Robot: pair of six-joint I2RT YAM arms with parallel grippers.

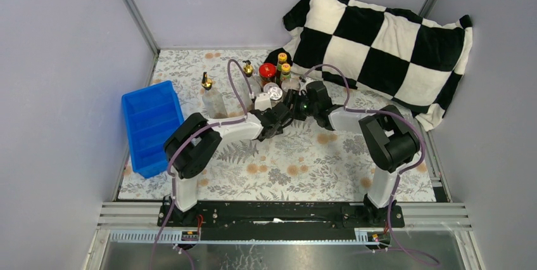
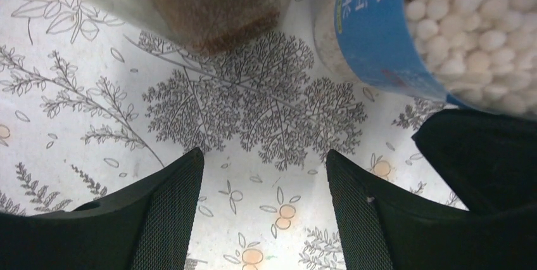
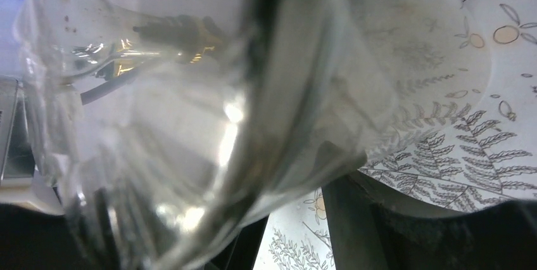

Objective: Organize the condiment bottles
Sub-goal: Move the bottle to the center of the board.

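Clear glass, gold spouts and red and yellow caps mark the condiment bottles. They are bunched at the far middle of the floral cloth, just in front of a black-and-white checked pillow. In the bunch a red-lidded jar stands between a gold-spouted bottle and two yellow-capped bottles. A silver-lidded shaker sits just on their near side. A second gold-spouted bottle stands upright on its own, left of the bunch and near a blue tray at the cloth's left edge.

Both arms reach to the near side of the bunch and nearly meet there. The left gripper has its fingers apart with only cloth between them. A blue-labelled jar of white pellets stands just beyond its right finger. The right gripper is just right of the shaker. Its camera is filled by a clear glass container close in front of it; whether the fingers press on it cannot be told.
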